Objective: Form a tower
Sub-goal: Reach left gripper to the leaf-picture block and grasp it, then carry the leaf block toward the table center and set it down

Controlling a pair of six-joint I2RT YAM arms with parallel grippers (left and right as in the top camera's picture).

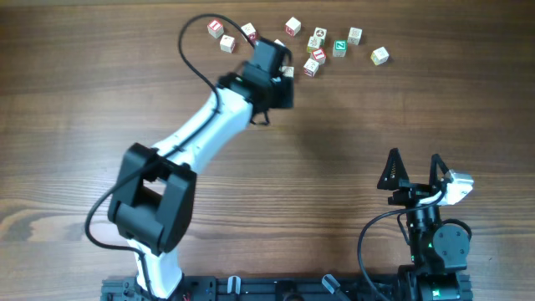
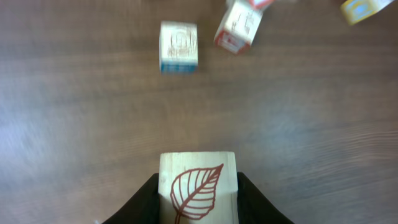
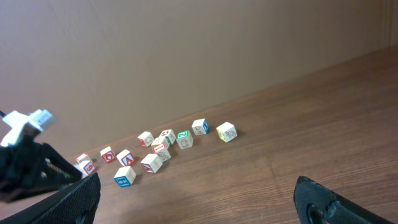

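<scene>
The tabletop (image 1: 334, 142) is flat wood with no edge or stop near the blocks, so anything that slips would likely tumble in among the loose ones. The left arm (image 1: 201, 125) reaches out over that scatter, with blocks lying on both sides of its fingers. I judge that a sideways sweep there could push several of them about. The right fingers (image 1: 415, 167) are spread wide with nothing between them and are well apart from every block, so they add little risk. The left fingers (image 2: 198, 183) are closed on the leaf cube (image 2: 198, 202), pinching its two side faces with the red leaf on top. No tower can be made out as a stack. Its likeliest base is the blue-sided cube (image 2: 179, 46), ahead of the left fingers and slightly to their left, not touching them. From straight above I cannot tell whether that is one block or two. The main danger is an off-centre landing, because the held block is not lined up with that base and could tip off or shove it. The red-printed cube (image 2: 237, 28) lies ahead and to the right, close beside the base, and spreading fingers could nudge it.
</scene>
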